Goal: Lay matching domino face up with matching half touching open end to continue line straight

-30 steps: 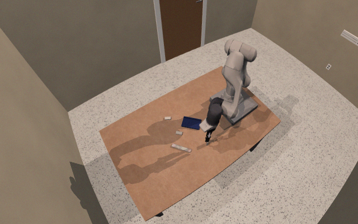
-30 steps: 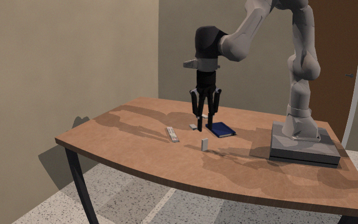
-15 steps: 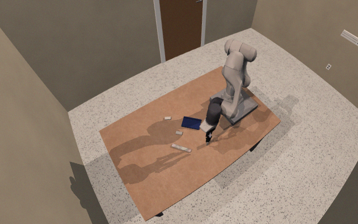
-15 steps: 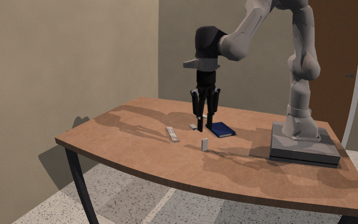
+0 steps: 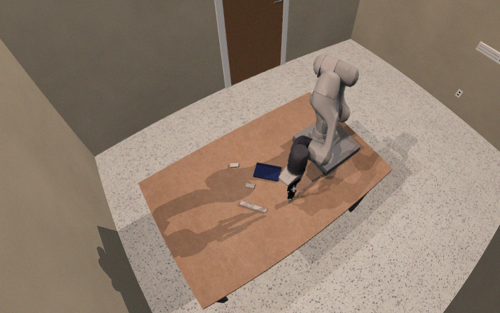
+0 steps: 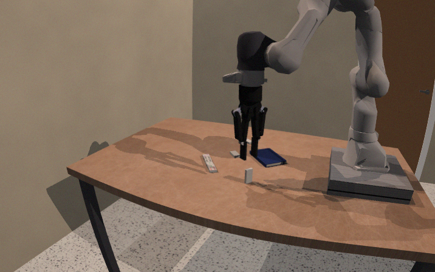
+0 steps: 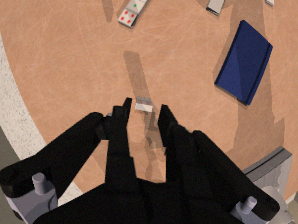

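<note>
The gripper [image 5: 291, 195] [image 6: 248, 156] [image 7: 145, 110] hung above the desk [image 5: 221, 269] [image 6: 154, 192] [image 7: 65, 65], its fingers partly open, a fairly narrow gap with nothing held in it. Below the tips, clear of them, the nearest domino [image 5: 290, 200] [image 6: 248, 175] [image 7: 144, 106] stood upright on its short end. Handling it well seemed to call for reading its face first, then either a centered descent with the fingers straddling it, or a light push near its top and a retreat before it landed. Any fall had best go away from the line [image 5: 253, 206] [image 6: 209, 163] [image 7: 131, 14], which lay face up farther off.

The exterior view alone made the upright stance and the air under the fingertips plain; from the top, the arm left only a sliver of that domino showing. The wrist view gave faint reddish marks on its face, too small to count, and clearer red pips on the line's near end. Beyond, a second domino [image 5: 250, 185] [image 6: 234, 154] [image 7: 215, 6] lay flat near the blue notebook [image 5: 267, 172] [image 6: 269, 156] [image 7: 245, 62]. The farthest domino [image 5: 234, 165] [image 6: 248, 141] [image 7: 270, 2] showed whole from the top, but was partly hidden behind the fingers in the exterior view and cut by the wrist view's edge.

Partial narrowing of the end effector [image 5: 290, 199] [image 6: 248, 157] [image 7: 146, 104] above the surface [image 6: 144, 179] [image 5: 206, 258] [image 7: 65, 60].
In the exterior view, the two fingers [image 6: 243, 150] stand slightly closer together than one second earlier, a gap remaining between their tips. The outer linkages [image 6: 236, 125] have likewise drawn inward by a small amount. Any accompanying shift of the wrist is too slight to determine with certainty.
</note>
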Available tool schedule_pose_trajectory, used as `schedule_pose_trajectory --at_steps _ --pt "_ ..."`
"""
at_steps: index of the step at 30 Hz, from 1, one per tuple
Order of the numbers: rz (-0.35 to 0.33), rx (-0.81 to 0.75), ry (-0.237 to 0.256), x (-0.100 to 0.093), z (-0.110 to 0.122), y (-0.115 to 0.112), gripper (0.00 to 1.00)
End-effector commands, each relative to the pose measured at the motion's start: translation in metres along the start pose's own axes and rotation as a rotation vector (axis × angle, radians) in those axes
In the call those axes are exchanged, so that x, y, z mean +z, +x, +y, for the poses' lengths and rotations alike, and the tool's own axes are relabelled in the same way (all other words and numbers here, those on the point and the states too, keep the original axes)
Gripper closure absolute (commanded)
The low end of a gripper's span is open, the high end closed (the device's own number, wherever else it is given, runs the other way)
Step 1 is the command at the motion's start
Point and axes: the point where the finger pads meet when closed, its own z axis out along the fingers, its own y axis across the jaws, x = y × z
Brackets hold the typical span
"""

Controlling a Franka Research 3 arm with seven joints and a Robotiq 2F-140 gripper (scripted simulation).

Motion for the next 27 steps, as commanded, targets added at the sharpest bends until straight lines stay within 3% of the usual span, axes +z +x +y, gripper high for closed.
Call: schedule_pose_trajectory --at_steps 1,27 --pt "0.0 -0.012 0.004 0.0 0.0 0.002 0.67" --pt "0.0 -0.012 0.004 0.019 0.0 0.002 0.67"
